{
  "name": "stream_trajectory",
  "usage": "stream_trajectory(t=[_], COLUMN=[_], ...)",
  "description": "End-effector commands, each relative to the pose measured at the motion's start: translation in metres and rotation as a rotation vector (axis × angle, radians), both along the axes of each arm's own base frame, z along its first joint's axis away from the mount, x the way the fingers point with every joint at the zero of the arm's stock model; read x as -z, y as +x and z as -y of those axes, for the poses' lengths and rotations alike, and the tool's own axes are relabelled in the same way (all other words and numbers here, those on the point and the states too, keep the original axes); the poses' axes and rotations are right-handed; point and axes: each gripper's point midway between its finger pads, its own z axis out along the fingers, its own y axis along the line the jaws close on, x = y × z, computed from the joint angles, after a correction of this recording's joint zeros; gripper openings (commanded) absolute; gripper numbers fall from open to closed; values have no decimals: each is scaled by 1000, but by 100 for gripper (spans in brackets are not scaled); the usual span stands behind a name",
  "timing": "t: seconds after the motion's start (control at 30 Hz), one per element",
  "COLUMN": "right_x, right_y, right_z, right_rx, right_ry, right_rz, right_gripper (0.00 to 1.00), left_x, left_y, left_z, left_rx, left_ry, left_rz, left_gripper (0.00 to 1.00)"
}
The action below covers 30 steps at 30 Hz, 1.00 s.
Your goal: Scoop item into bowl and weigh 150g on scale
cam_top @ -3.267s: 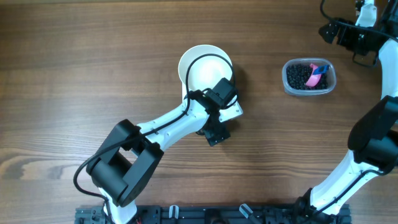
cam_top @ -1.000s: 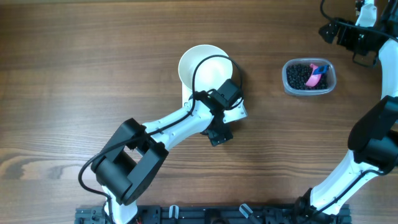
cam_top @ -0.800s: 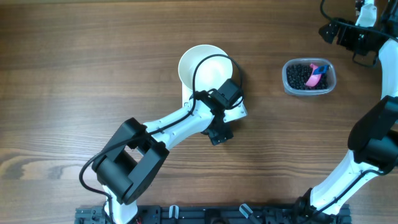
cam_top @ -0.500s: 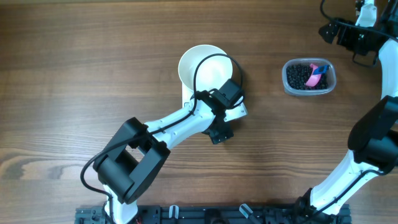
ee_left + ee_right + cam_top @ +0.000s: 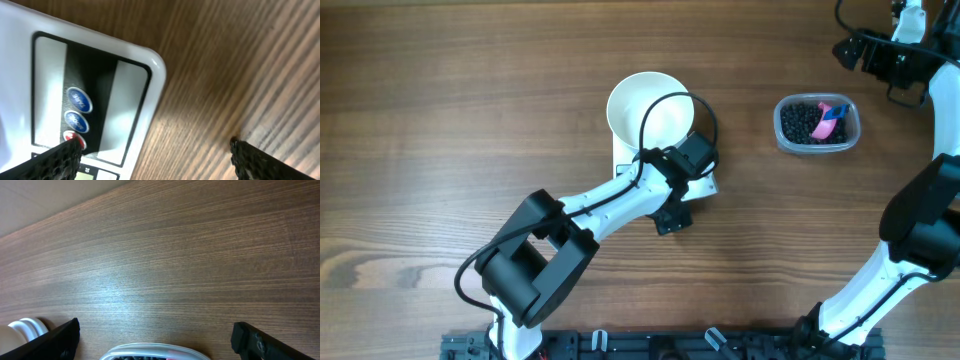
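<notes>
Currently left gripper (image 5: 157,156) is spread wide and empty over the scale (image 5: 131,82) button end, its arm hiding most of it. Bowl (image 5: 645,105) sits at the scale's far end. Beans (image 5: 800,122) are in tub (image 5: 782,136) with scoop (image 5: 826,122), well right. Right gripper (image 5: 157,341) is wide and empty near the tub.

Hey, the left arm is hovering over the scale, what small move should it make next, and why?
Probably lower the left gripper so one finger presses the red button on the scale. Its jaws stand open, that finger sits right at the button, and the white bowl already rests on the scale, so switching on or zeroing likely comes first.
</notes>
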Motion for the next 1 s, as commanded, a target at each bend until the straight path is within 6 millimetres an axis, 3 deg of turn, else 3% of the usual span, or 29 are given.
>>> stream_trajectory(t=[0.0,0.73,0.97], right_x=[0,0,0], right_y=[4,4,4], right_z=[0,0,0], right_rx=[0,0,-1], right_ry=[-9,-9,-9], right_rz=[3,3,3], right_gripper=[100,100,100], left_x=[40,55,54], left_y=[-35,-26,-10], left_z=[-9,-14,-16], left_rx=[62,-8,-115], left_ry=[38,117,118], left_rz=[-177,-188,-120], left_gripper=[100,100,100])
